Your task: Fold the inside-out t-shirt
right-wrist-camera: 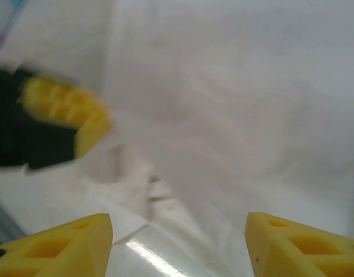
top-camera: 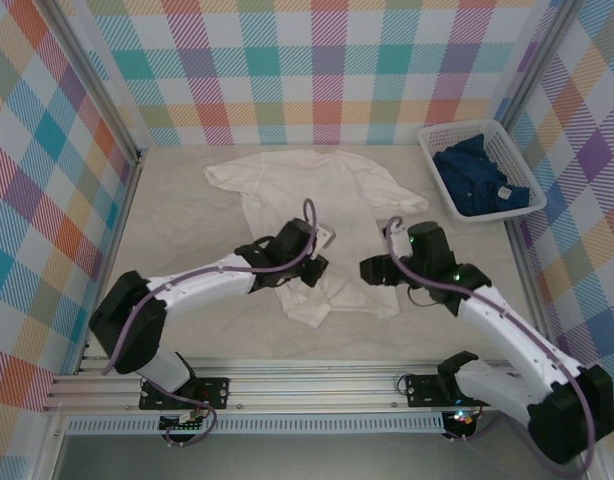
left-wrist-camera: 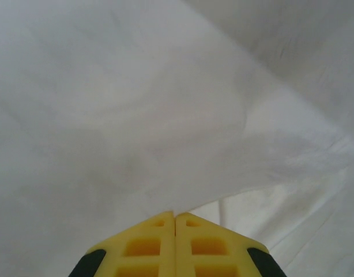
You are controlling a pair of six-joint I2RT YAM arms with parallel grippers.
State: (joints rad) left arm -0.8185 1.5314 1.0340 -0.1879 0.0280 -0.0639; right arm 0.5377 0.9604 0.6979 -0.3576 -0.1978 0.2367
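The inside-out t-shirt [top-camera: 307, 185] lies spread on the table, white, its lower part bunched between the two arms. My left gripper [top-camera: 315, 264] sits over the shirt's lower middle. In the left wrist view its yellow fingers [left-wrist-camera: 159, 242] are pressed together, and my left gripper [left-wrist-camera: 175, 216] is shut on a lifted fold of white cloth [left-wrist-camera: 136, 127]. My right gripper [top-camera: 371, 270] hovers at the shirt's lower right edge. In the right wrist view my right gripper [right-wrist-camera: 178, 245] stands open, with the shirt [right-wrist-camera: 234, 115] and bare table beneath it and the left gripper [right-wrist-camera: 64, 112] blurred at upper left.
A white basket [top-camera: 439, 135] holding a dark blue garment [top-camera: 479, 178] stands at the back right. Plaid walls close in the table on three sides. Bare beige tabletop [top-camera: 177, 230] lies left of the shirt and along the near edge.
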